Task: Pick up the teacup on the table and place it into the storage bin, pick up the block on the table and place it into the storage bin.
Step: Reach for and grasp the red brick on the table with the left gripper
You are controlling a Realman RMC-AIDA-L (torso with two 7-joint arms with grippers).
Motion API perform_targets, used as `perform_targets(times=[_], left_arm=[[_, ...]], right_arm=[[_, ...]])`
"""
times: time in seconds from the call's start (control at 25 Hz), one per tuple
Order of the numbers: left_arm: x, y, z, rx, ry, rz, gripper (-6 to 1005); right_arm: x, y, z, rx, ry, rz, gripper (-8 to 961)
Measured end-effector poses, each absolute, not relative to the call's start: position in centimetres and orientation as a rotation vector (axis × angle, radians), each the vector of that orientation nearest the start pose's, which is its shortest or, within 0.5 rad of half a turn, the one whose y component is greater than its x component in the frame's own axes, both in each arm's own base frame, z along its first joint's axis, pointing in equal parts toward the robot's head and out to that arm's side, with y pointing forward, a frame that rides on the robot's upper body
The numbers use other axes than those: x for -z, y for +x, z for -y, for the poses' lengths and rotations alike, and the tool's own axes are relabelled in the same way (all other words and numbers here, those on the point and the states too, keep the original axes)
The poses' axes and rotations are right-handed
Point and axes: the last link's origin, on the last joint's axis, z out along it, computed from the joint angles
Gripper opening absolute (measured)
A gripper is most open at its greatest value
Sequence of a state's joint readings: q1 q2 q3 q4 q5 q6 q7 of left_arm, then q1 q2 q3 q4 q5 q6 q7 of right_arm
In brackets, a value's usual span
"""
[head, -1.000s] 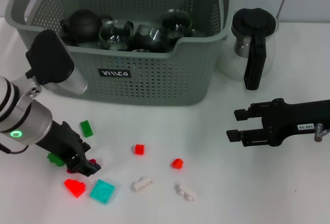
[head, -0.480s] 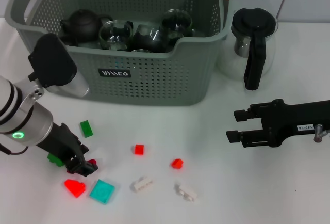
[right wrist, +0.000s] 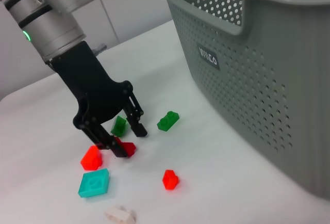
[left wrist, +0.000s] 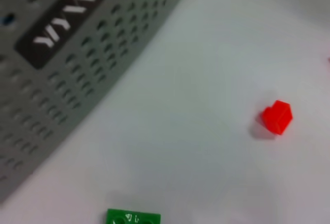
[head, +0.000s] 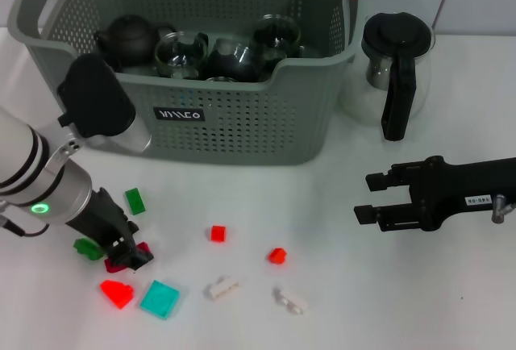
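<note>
The grey perforated storage bin (head: 242, 128) stands at the back and holds glass teacups (head: 181, 50) and a black teapot; it also shows in the right wrist view (right wrist: 268, 79) and the left wrist view (left wrist: 77, 53). No teacup shows on the table. Several small blocks lie in front of the bin. My left gripper (head: 129, 255) is low on the table at the left, open, its fingers either side of a dark red block (head: 144, 248). The right wrist view shows that gripper (right wrist: 130, 141) and block (right wrist: 127, 148). My right gripper (head: 371, 195) is open and empty at the right.
A glass pitcher with a black handle (head: 395, 68) stands right of the bin. Loose blocks: green (head: 135, 200), green (head: 85, 247), red (head: 117, 292), teal (head: 160, 298), red (head: 217, 233), red (head: 277, 255), white (head: 222, 287), white (head: 290, 300).
My left gripper has crept a little up the table toward the bin, staying at the dark red block. The right arm has not moved.
</note>
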State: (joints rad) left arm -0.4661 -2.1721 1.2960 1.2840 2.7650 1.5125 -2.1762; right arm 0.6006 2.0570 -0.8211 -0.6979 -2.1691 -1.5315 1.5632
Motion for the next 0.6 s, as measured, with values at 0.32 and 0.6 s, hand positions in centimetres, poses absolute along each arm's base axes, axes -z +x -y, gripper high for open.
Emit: perform_targets(times=[0.32,0.6], left_arm=[[1.40,-24.42,-32.61,-0.681,-2.678,0.728,469],[1.47,-24.39,-32.58,-0.678,-2.676,0.740,453]], right_arm=[[1.06,25.50,-34.04,-0.368,-2.902,-0.702,699],[1.06,25.50,-34.04,-0.368,-2.903,-0.699,701]])
